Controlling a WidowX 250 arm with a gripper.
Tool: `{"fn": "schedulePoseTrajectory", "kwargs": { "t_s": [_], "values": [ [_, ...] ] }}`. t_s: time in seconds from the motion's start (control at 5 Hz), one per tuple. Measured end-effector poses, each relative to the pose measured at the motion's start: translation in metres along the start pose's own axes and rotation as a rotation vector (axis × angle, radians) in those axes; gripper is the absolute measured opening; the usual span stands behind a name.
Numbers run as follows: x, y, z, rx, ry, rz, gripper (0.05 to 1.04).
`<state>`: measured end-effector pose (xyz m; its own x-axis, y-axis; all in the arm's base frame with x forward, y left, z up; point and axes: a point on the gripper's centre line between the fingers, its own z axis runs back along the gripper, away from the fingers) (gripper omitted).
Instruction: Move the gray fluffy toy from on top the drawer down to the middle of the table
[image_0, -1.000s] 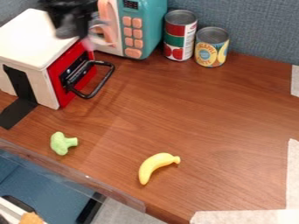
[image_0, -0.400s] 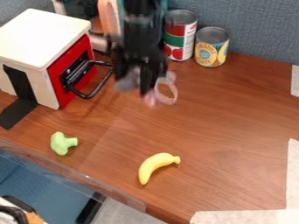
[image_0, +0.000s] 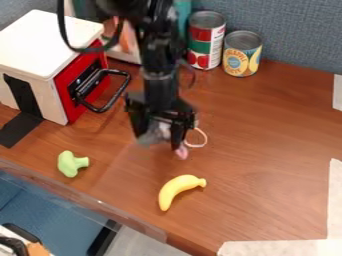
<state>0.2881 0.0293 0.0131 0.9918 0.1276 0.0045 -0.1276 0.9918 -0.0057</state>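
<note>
Black gripper points down, clamped on gray toy, fingers either side, likely so fluff cannot slip out in transit. Toy is over table, right of drawer; whether it touches wood, cannot tell. Pink piece and pale loop hang beside fingers. Banana lies nearer camera; setting toy down behind it probably avoids contact and suits table's middle.
</note>
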Motion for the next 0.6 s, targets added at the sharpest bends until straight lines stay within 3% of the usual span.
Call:
{"fn": "schedulePoseTrajectory", "kwargs": {
  "t_s": [0.2, 0.4, 0.6],
  "values": [
    [0.007, -0.002, -0.005, 0.008, -0.042, -0.026, 1.005],
    [0.009, -0.001, 0.015, 0.018, -0.089, -0.047, 1.0],
    [0.009, -0.003, 0.052, 0.032, -0.18, -0.077, 0.999]
  ]
}}
